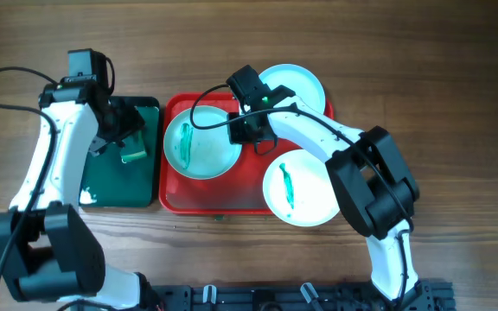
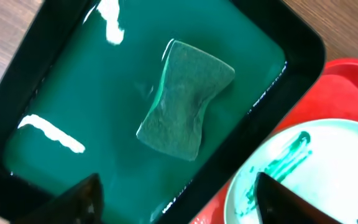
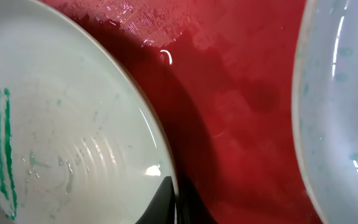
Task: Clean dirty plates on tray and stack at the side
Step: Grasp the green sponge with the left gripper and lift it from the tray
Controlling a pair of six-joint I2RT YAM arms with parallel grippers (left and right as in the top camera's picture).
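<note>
The left plate (image 1: 201, 142) lies at 9 o'clock on the red tray (image 1: 223, 197), its teal streak not yet wiped. The right tool (image 3: 175, 193) is pinched shut on this plate's rim, between 2 and 3 o'clock of the plate. A grip on the thin edge leaves the soiled centre bare, so I judge it is meant to pin the plate for scrubbing, or to tip it up.

The back plate (image 1: 296, 86) sits at 1 o'clock, overhanging the tray's corner and carrying only faint specks. The front plate (image 1: 309, 199) sits at 5 o'clock, also over the rim, with a clear green streak. Neither touches the left plate, so each can be reached on its own. Nothing is stacked at the side yet, and the task looks to be at an early stage.

At 9 o'clock from the red tray, just beside it, is the green tray (image 2: 73, 81), which holds the sponge (image 2: 185, 99); this likely keeps any wet off the surface (image 1: 456, 104). The left tool (image 2: 178, 180) hangs over the sponge with its jaws wide and nothing between them, probably lined up to take it by the narrow waist.
</note>
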